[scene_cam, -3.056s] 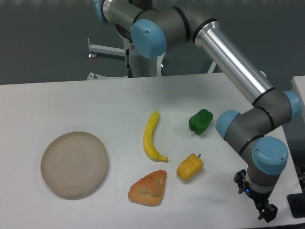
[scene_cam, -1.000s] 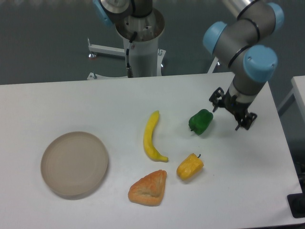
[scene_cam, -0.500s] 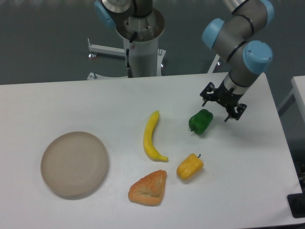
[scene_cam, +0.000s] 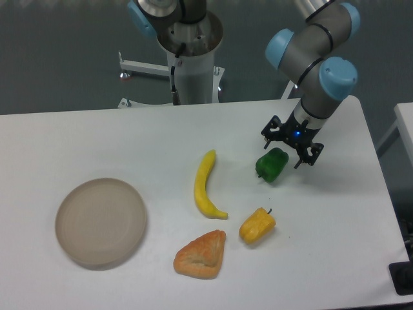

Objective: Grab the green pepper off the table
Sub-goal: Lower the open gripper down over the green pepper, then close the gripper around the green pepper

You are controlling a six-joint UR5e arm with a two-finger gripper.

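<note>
The green pepper [scene_cam: 271,165] lies on the white table [scene_cam: 129,142], right of centre, glossy and dark green. My gripper [scene_cam: 290,147] hangs just above and slightly behind it, at its upper right, with its two black fingers spread wide and nothing between them. One fingertip [scene_cam: 266,135] is over the pepper's upper left, the other [scene_cam: 312,155] to its right. The jaws stand open and apart from the pepper.
A yellow banana [scene_cam: 206,185] lies left of the green pepper. A yellow-orange pepper [scene_cam: 257,226] and a piece of pastry [scene_cam: 202,254] sit in front. A round beige plate [scene_cam: 100,221] is at the left. The arm's base [scene_cam: 191,58] stands behind the table.
The gripper has travelled from the table's front right corner up to the pepper's right, then leftward, until it now hangs over the pepper. Nothing on the table has moved.
</note>
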